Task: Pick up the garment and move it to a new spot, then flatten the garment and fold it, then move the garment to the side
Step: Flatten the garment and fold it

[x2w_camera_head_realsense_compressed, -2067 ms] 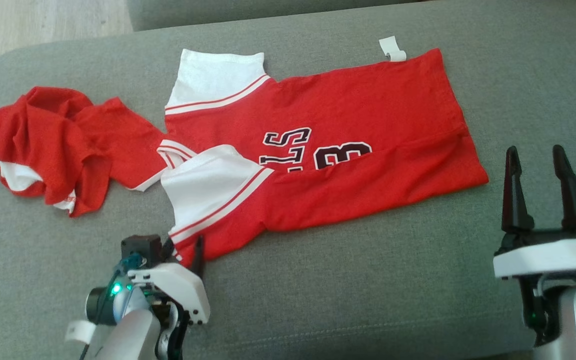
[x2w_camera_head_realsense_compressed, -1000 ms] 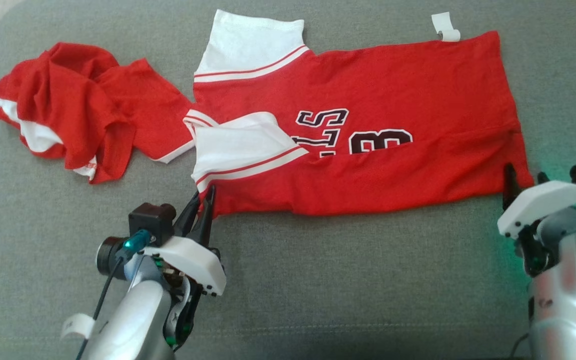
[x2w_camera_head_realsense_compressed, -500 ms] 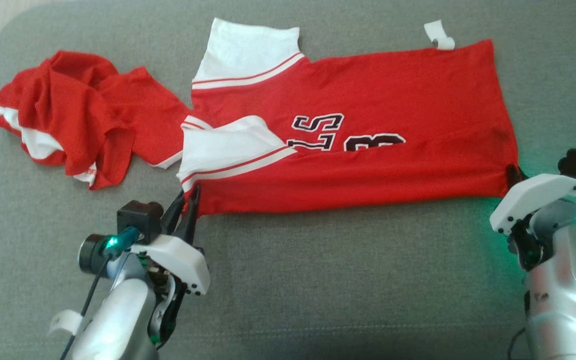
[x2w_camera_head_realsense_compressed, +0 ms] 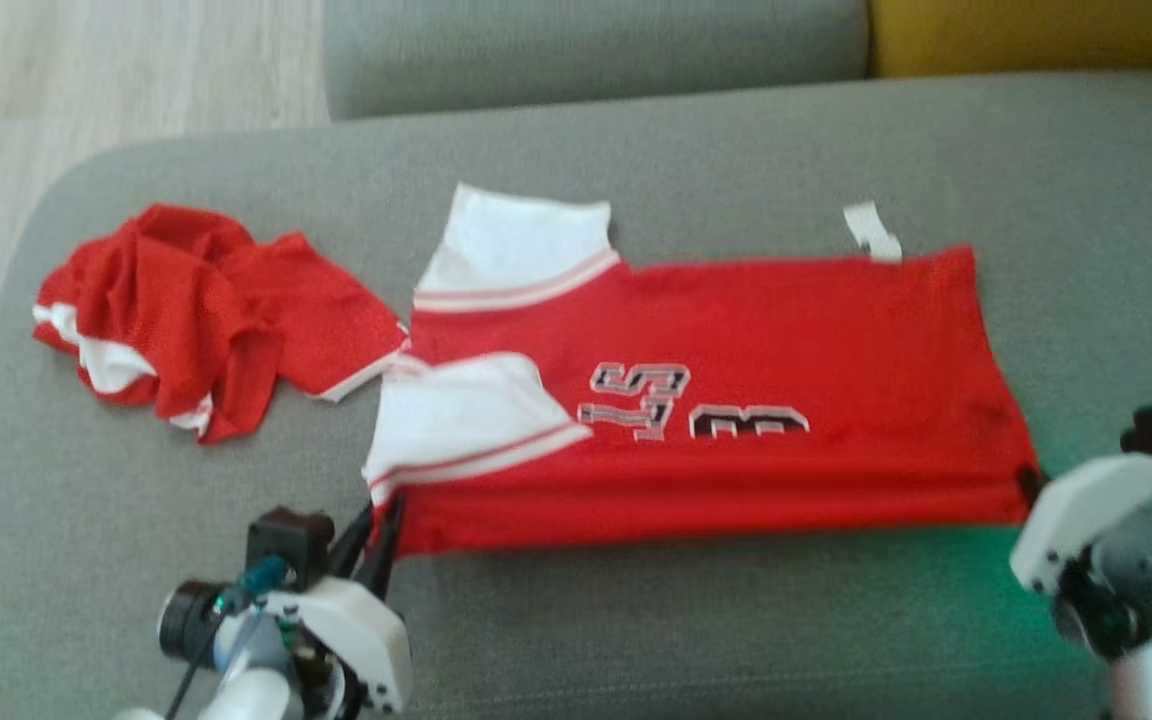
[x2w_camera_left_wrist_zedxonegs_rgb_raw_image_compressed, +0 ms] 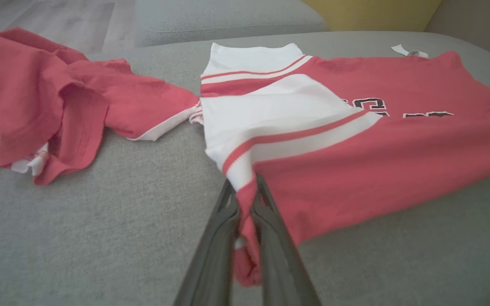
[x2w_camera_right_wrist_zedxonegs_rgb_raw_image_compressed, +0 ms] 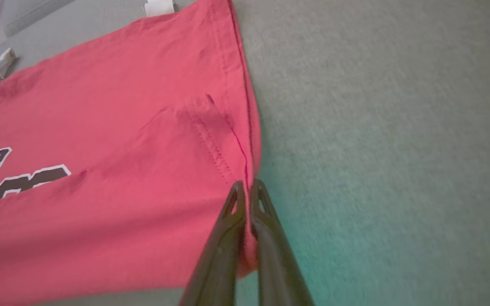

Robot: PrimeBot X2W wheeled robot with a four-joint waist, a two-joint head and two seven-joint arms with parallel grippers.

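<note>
- Lying spread across the grey sofa seat (x2w_camera_head_realsense_compressed: 636, 620), the red garment (x2w_camera_head_realsense_compressed: 736, 330) is stretched sideways between the two grippers, its black lettering face up.
- The near corner at the sleeve end is pinched by the left gripper (x2w_camera_head_realsense_compressed: 381, 530). In the left wrist view the fingers (x2w_camera_left_wrist_zedxonegs_rgb_raw_image_compressed: 270, 238) are seen pressed together on a strip of red and white cloth.
- The near corner at the hem end is clamped by the right gripper (x2w_camera_head_realsense_compressed: 1031, 485). In the right wrist view its fingers (x2w_camera_right_wrist_zedxonegs_rgb_raw_image_compressed: 223, 246) are closed on the stitched hem, with a small fold of cloth squeezed between them.
- The garment's near edge is drawn almost straight from one set of jaws to the other.
- One white sleeve (x2w_camera_head_realsense_compressed: 466, 415) is folded over the chest, and the other (x2w_camera_head_realsense_compressed: 516, 245) lies flat at the far edge.
- A white label (x2w_camera_head_realsense_compressed: 871, 232) sticks out at the far hem corner.
- A second, crumpled red garment (x2w_camera_head_realsense_compressed: 186, 310) is heaped just beside the collar end.
- Pale wooden floor (x2w_camera_head_realsense_compressed: 86, 80) is seen beyond the seat at the upper left, a grey backrest (x2w_camera_head_realsense_compressed: 586, 50) behind it, and a yellow cushion (x2w_camera_head_realsense_compressed: 1026, 35) at the upper right.
- Two seconds earlier the right gripper was held open, apart from the hem; it is now shut on it.
- The head camera has been tilted since then, so more of the room is taken in.
</note>
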